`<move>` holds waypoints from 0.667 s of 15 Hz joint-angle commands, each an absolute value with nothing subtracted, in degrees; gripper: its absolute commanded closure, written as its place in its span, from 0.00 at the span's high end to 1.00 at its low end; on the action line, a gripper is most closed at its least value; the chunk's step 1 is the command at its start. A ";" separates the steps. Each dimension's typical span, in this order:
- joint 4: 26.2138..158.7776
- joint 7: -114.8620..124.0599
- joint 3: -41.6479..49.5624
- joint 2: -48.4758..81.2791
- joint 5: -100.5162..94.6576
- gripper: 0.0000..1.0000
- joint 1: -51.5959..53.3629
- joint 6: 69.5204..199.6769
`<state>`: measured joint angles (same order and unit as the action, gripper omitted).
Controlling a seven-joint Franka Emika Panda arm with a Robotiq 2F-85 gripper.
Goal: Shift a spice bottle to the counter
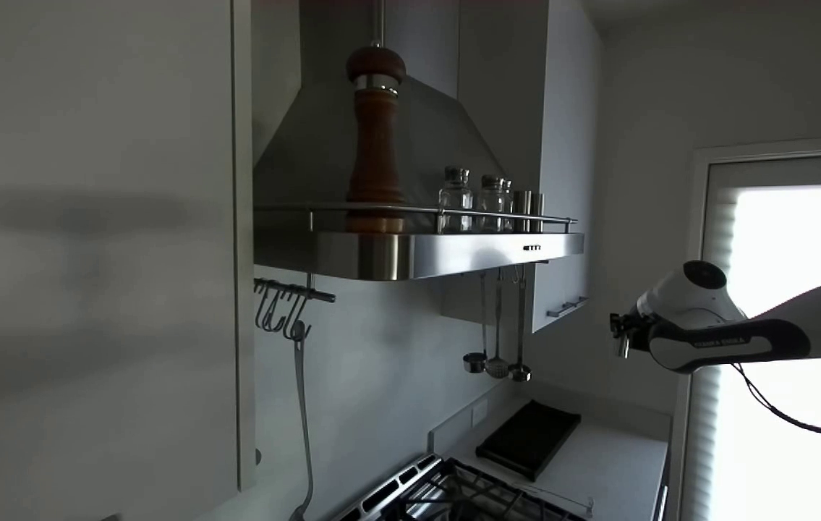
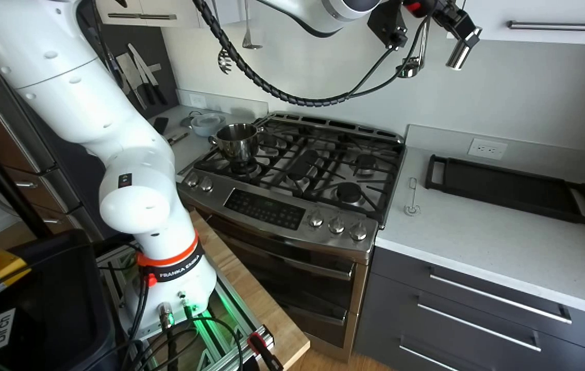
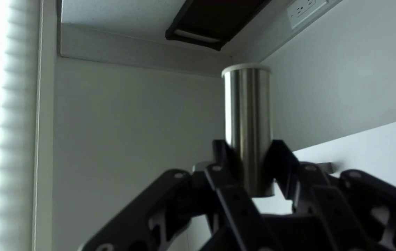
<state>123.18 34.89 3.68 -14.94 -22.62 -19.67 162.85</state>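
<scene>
My gripper [image 3: 249, 153] pinches the steel spice canister [image 3: 247, 101] between its pads [image 3: 281, 153], nearer one end, so the longer part hangs past the fingertips. It is in mid-air, just under the tool, with the counter [image 2: 478, 252] well below; I can't tell whether the canister is directly over it. I take this to be the carry, with lowering and release ahead.

Slip worries me most: the wall looks smooth and round, so a knock or quick swing could twist the canister in the grip. Its lean comes next. If I descend without squaring it up, one edge of the base would touch alone, and it could topple or roll when I let go. Well below the gripper, a black handled tray [image 2: 514, 188] and a small whisk [image 2: 412, 209] lie on the counter; landing on either would give poor footing.

In an exterior view a ladle [image 2: 410, 68] looks just beside the gripper, enough to fear a collision; in an exterior view the hanging ladles [image 1: 519, 373] show a clear gap from it. The glass jars [image 1: 456, 202] on the range hood [image 1: 482, 251] also appear there, not in the wrist view, which alone shows how the pads meet the metal.
</scene>
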 commanded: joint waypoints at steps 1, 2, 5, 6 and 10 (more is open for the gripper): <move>121.79 34.97 3.75 -12.75 -22.21 0.11 -19.68 161.66; 120.98 35.43 3.84 -10.93 -22.05 0.11 -19.88 161.51; 118.79 38.56 3.62 -4.46 -24.22 0.11 -21.93 162.21; 117.69 40.76 3.39 -2.24 -26.30 0.11 -22.94 162.65; 111.84 50.69 4.50 7.19 -35.07 0.11 -23.91 164.13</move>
